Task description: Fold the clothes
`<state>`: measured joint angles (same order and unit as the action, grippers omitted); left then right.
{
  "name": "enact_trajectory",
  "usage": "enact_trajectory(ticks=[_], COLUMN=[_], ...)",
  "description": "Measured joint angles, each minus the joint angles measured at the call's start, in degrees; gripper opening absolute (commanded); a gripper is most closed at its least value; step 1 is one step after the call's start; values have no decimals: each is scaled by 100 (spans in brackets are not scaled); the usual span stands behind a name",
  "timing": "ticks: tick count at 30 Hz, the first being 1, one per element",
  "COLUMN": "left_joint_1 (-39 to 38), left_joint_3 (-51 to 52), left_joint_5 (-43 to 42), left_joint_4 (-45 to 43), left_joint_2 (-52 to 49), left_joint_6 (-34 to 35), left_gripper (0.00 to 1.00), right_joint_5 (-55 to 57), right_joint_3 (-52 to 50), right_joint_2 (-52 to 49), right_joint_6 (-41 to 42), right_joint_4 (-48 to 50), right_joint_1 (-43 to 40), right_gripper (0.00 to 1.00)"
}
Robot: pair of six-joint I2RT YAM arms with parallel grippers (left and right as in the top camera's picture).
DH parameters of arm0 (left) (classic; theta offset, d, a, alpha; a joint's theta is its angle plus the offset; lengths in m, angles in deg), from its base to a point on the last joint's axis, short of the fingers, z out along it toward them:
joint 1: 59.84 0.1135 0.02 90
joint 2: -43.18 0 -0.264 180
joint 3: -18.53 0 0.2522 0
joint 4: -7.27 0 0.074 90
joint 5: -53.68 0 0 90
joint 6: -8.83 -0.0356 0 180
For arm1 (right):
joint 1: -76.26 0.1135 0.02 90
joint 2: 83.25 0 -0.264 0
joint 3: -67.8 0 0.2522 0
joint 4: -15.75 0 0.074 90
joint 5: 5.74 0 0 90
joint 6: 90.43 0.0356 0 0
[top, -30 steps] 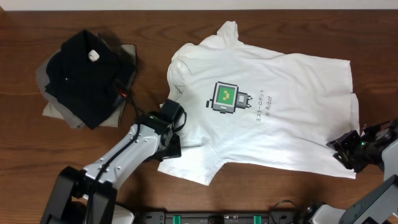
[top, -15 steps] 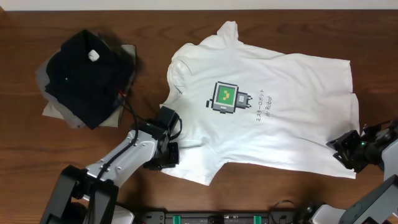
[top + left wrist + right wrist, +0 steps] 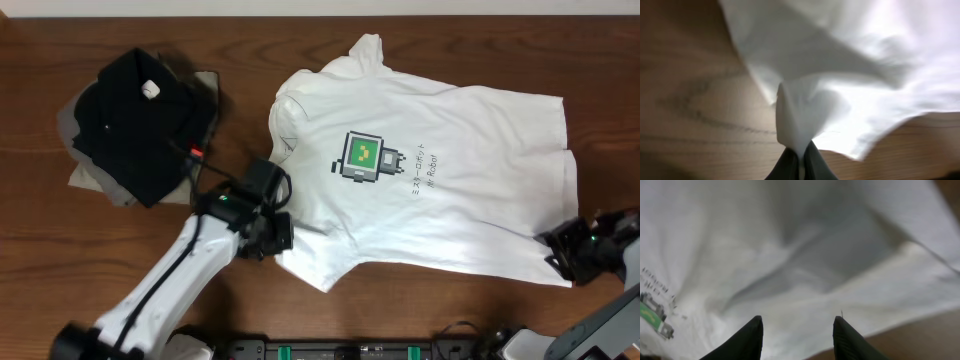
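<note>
The clothes, a white T-shirt (image 3: 450,190) with a green-and-grey robot print (image 3: 362,157), lie spread flat on the wooden table, collar toward the left. My left gripper (image 3: 275,238) sits at the shirt's near-left sleeve edge and is shut on a pinch of the white fabric (image 3: 795,115), which rises in a peak from the left gripper's (image 3: 801,161) dark tips. My right gripper (image 3: 558,256) is at the shirt's near-right hem corner. Seen from the right wrist, the right gripper (image 3: 798,324) stands open over the cloth (image 3: 790,255), with nothing gripped between its fingers.
A black folded garment (image 3: 130,115) with a white tag (image 3: 150,89) lies on a grey folded garment (image 3: 88,172) at the far left. A black rail (image 3: 350,350) runs along the table's near edge. Bare wood (image 3: 695,100) shows beside the sleeve.
My left gripper has closed on the sleeve edge and bunched the fabric there. The right gripper has drifted slightly outward along the hem and stays open.
</note>
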<state>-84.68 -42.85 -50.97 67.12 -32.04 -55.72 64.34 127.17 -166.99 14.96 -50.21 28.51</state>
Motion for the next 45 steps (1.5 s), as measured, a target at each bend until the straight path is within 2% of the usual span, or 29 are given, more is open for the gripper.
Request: enact_trajectory(ticks=[6, 17, 19, 22, 26, 29, 36, 41, 45], left_joint_1=[0, 0, 0, 0, 0, 0, 0, 0, 0], left_joint_3=[-33, -72, -118, -146, -162, -162, -402, -688, -785], left_joint_5=[2, 24, 39, 105, 199, 315, 623, 739, 804], left_joint_4=[24, -114, -111, -111, -22, 133, 599, 1064, 1252], left_joint_2=[269, 372, 437, 529, 588, 680, 1119, 1344, 1386], left_joint_6=[2, 0, 0, 0, -2, 0, -2, 2, 2], left_gripper=[6, 6, 6, 6, 6, 6, 6, 6, 6], right_joint_5=[479, 1019, 1110, 1220, 1292, 1207, 605, -138, -400], right_joint_3=[-98, -876, -876, -881, -890, -898, -903, -684, -76], right_joint_2=[0, 11, 13, 13, 13, 13, 221, 931, 1580], right_joint_6=[199, 542, 568, 647, 719, 656, 514, 503, 520], right_joint_4=[-13, 686, 691, 787, 1104, 1263, 859, 520, 81], right_joint_1=[-413, -431, -431, -431, -431, -431, -431, -431, -433], right_gripper=[42, 40, 36, 23, 13, 1, 1, 1, 1])
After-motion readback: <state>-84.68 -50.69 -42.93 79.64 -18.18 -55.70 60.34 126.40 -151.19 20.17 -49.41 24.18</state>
